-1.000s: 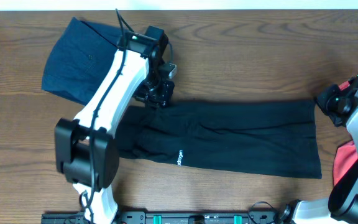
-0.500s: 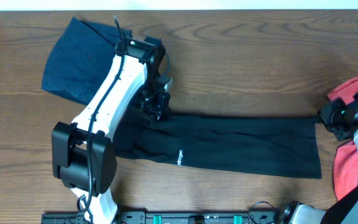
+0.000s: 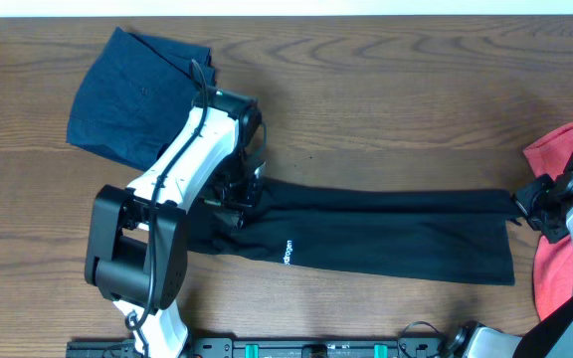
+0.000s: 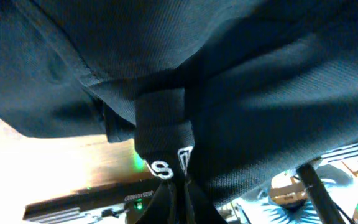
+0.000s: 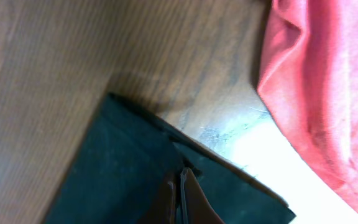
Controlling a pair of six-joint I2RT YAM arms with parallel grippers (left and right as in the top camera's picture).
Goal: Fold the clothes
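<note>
the left gripper (image 3: 241, 202) is clamped on a bunched fold of the black t-shirt (image 3: 386, 237), which lies stretched from it to the right gripper (image 3: 527, 206); that one, closed tight, seems to pinch its corner.

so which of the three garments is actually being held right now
The black T-shirt, stretched out in the middle: the left gripper pinches one end, the right gripper the other. The navy one and the coral-red one lie ungripped at the sides.
</note>
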